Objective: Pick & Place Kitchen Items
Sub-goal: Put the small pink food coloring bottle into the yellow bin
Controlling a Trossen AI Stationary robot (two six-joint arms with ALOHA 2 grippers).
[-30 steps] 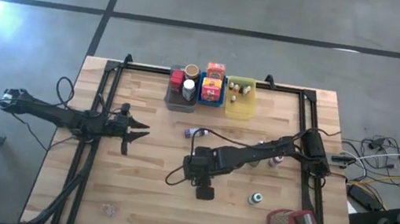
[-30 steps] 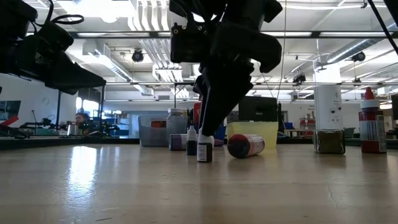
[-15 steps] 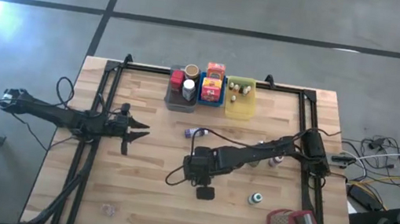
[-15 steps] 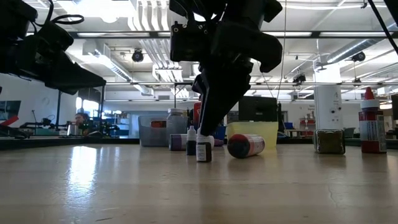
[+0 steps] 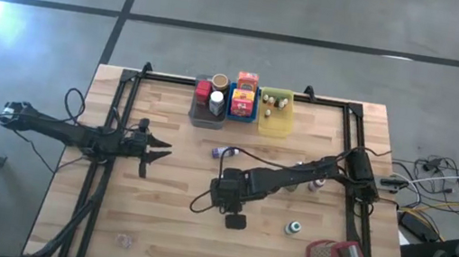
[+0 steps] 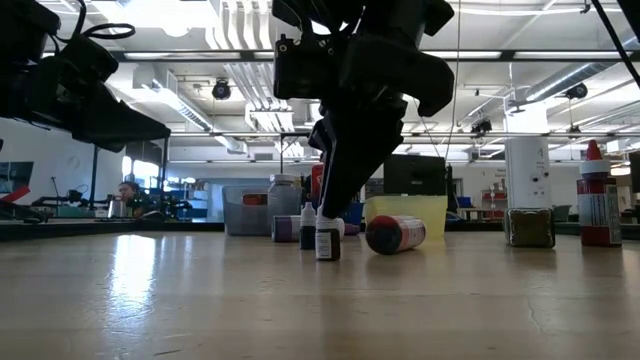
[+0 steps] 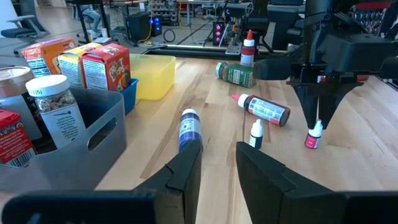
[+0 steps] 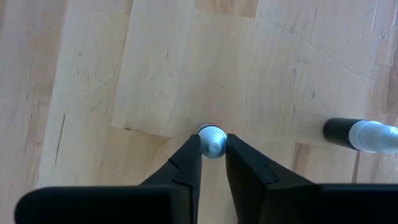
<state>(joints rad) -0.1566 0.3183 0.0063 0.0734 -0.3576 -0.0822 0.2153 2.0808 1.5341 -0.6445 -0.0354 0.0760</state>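
While right gripper (image 8: 212, 144) points straight down at table (image 5: 161, 219) centre, fingers clamp white cap of small upright dropper bottle (image 6: 327, 237) standing on wood. Left gripper (image 5: 155, 156) hovers at left side, fingers slightly apart, holding nothing. Grey bin (image 7: 93, 149) sits far.

right end effector (image 8: 212, 152) | closed onto small bottle (image 8: 212, 140) since earlier
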